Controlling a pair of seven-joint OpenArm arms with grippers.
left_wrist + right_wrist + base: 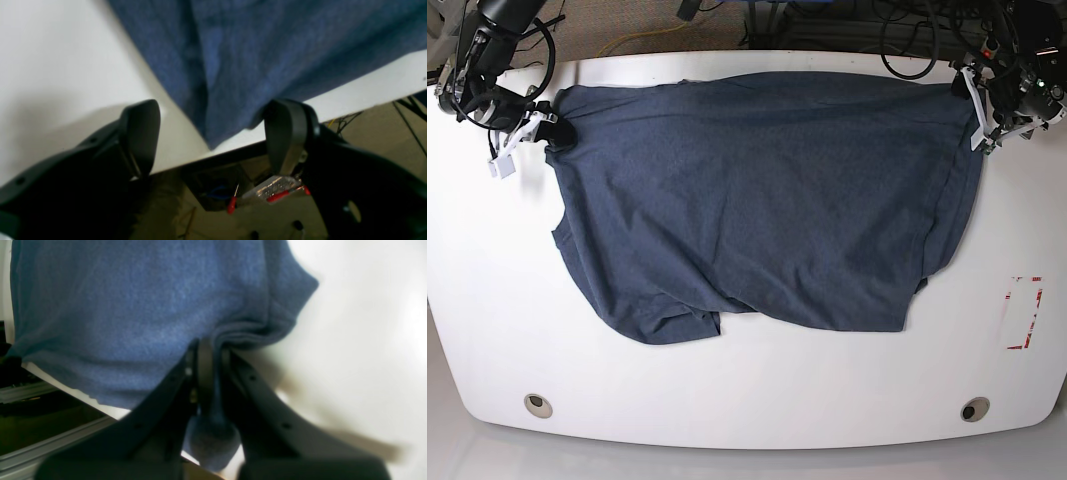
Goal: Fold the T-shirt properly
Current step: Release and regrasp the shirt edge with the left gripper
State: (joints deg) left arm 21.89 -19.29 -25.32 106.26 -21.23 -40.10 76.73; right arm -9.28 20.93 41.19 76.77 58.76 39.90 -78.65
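**One corner let go, one corner pinched: risks on the spread T-shirt**

The T-shirt is being shown lying spread across the white bench, with its far edge running along the bench's back rim and a small rumple sitting at its near hem. The left end effector is being seen with its fingers spread apart, nothing between them, and the shirt's corner lying just beyond them at the bench edge. The right end effector is being seen pressed together on a bunched fold of the shirt's other corner, a tuft of cloth poking out behind the fingers.

Several things are judged likely to go wrong. If the pinched corner is pulled while the other lies free, the cloth is likely to be dragged askew and the fold line skewed. The freed corner is lying so near the rim that it may be slid off the bench. The rumple at the near hem may be trapped inside any fold made over it.

Being counted: one T-shirt, one bench, two end effectors, and two round holes near the bench's front edge.
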